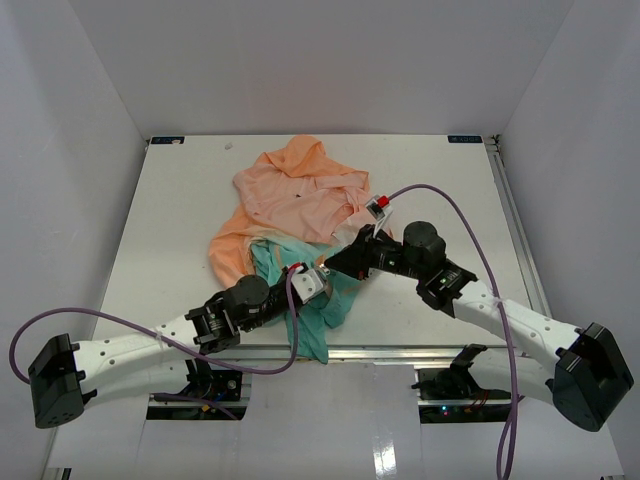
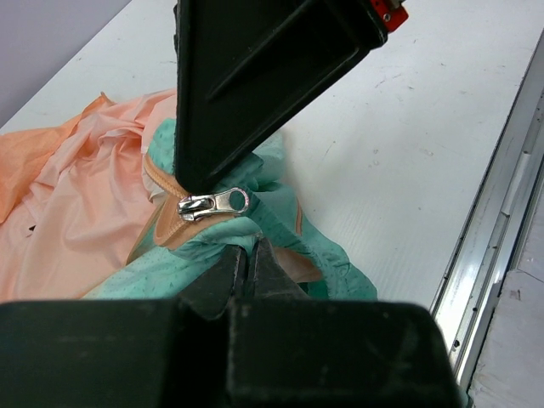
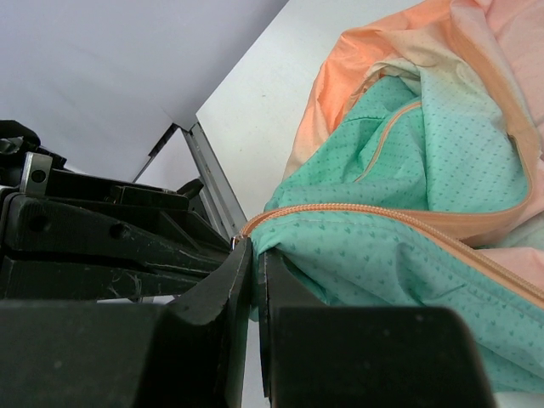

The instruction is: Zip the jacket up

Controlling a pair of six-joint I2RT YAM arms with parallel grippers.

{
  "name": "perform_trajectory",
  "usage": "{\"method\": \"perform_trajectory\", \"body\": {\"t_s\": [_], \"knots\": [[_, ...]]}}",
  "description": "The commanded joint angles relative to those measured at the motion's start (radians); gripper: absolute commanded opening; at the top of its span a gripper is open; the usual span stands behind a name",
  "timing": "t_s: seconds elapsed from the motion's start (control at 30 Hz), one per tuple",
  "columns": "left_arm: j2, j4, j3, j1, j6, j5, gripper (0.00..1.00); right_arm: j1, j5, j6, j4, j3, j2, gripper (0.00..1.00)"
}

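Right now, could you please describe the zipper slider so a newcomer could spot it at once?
Find the crumpled jacket and follow it down to its teal hem. There, on the orange zipper tape at the right pincer's black tip, lies the zipper slider. It is the only shiny silver metal piece amid soft fabric.

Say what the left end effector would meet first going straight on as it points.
Probably the zipper slider, just ahead on the jacket fold the left end effector pinches, with the right end effector right behind it; depth is unclear.
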Motion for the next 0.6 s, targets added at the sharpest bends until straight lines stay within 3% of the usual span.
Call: {"method": "perform_trajectory", "body": {"t_s": [0.0, 0.4, 0.57], "knots": [[0.01, -0.01, 0.005, -0.022, 0.007, 0.184, 0.0, -0.017, 0.088, 0.01, 0.078, 0.092, 0.048, 0.08], [0.027, -0.009, 0.008, -0.03, 0.026, 0.266, 0.0, -0.026, 0.083, 0.011, 0.077, 0.107, 0.085, 0.08], [0.005, -0.011, 0.003, -0.03, 0.004, 0.222, 0.0, -0.031, 0.042, -0.023, 0.072, 0.101, 0.08, 0.08]]}}
